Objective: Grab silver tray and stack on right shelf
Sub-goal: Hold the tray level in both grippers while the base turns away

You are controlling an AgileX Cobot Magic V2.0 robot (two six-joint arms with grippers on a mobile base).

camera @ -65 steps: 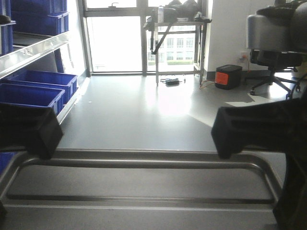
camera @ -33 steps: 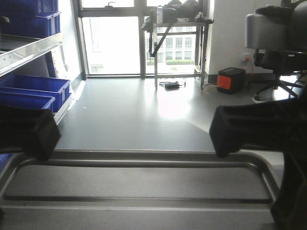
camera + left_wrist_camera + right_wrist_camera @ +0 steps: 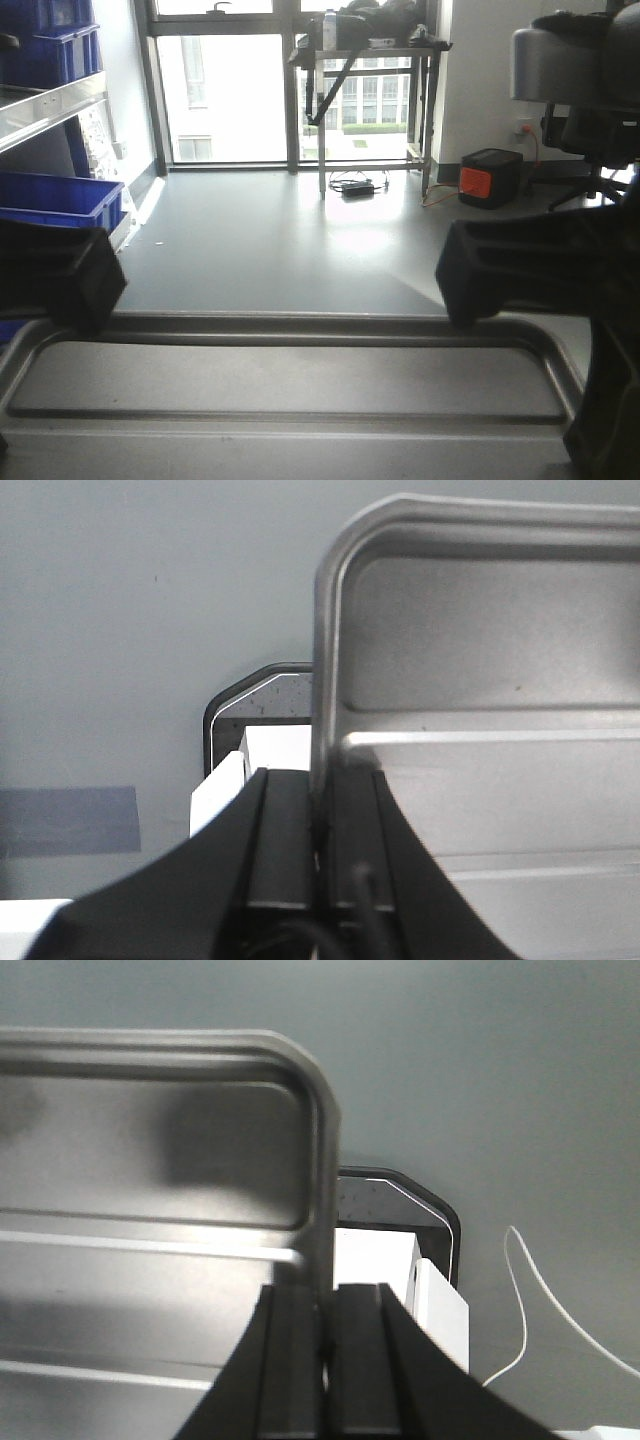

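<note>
Ribs run the long way across the floor of the silver tray (image 3: 290, 385), which fills the bottom of the front view, held crosswise in the air above the grey floor (image 3: 300, 250). Its low rim and rounded corners catch the window light.

The left claw (image 3: 318, 825) is pinching the tray's left short rim. In the left wrist view its two black fingers (image 3: 280, 830) sit pressed on either side of the thin metal edge, close to a rounded corner. The right claw (image 3: 322, 1325) does the same on the opposite short rim, squeezed onto the edge with hardly a gap. From the front, blocky black shapes show over the tray's far corners.

Under the tray, the right wrist view shows a white block (image 3: 375, 1258) of the machine against the floor. The left wrist view shows a bluish tape patch (image 3: 65, 820) on the floor.

Further out, blue bins (image 3: 60, 198) sit on a metal rack (image 3: 55, 105) by the left wall; whether it has rollers I cannot tell. Ahead are tall bright windows (image 3: 230, 95) and a bench (image 3: 370, 50) loaded with dark gear. An orange and black box (image 3: 488, 178) sits on the floor, and an office chair (image 3: 585, 135) stands at the right
</note>
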